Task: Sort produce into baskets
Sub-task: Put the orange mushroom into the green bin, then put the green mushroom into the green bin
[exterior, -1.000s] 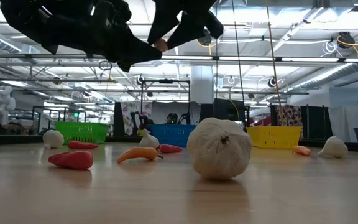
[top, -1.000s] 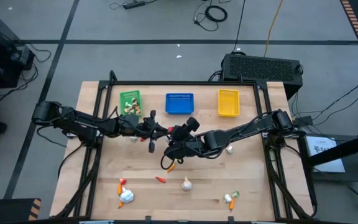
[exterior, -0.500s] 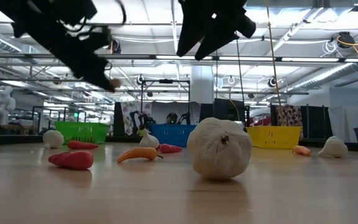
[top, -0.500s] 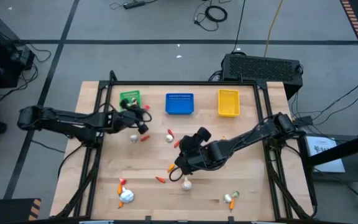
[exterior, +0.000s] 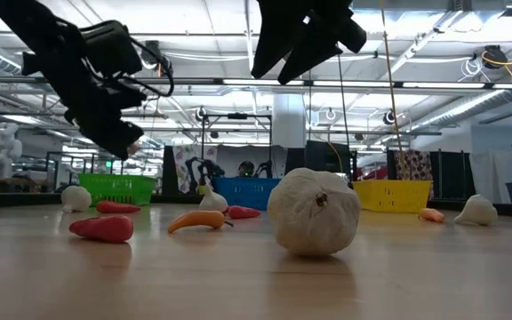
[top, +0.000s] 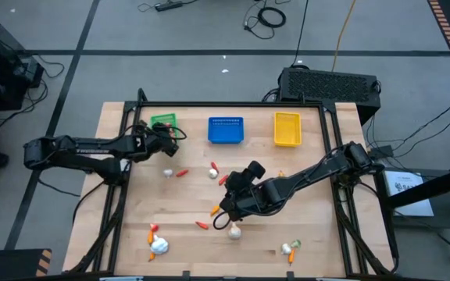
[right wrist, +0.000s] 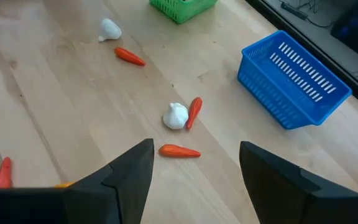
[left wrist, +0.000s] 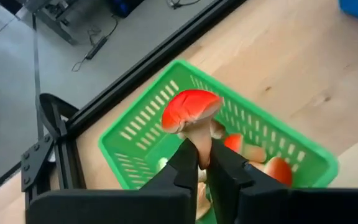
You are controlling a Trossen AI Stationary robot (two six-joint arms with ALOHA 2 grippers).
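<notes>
From above, we see the left gripper (top: 165,134) at the green basket (top: 162,122), its fingers too small here to read; the blue basket (top: 226,129) and yellow basket (top: 287,129) stand beside it along the far edge. The right gripper (top: 229,215) hangs mid-table over an orange pepper (top: 216,210) and a garlic bulb (top: 234,230).

At table height, a big garlic bulb (exterior: 314,212) fills the foreground, with a red pepper (exterior: 102,228) to one side (both arms are dark shapes overhead, cut off by the frame).

Through the left wrist, we find the fingers (left wrist: 187,163) nearly shut — pinching the stem of a red-capped mushroom (left wrist: 189,111) above the green basket (left wrist: 143,126), where more mushrooms lie, partly hidden.

Through the right wrist, the fingers (right wrist: 129,169) stand wide apart and hold nothing — between them lie a garlic bulb (right wrist: 174,116) touching a red pepper (right wrist: 193,112), and another pepper (right wrist: 179,150) near.
</notes>
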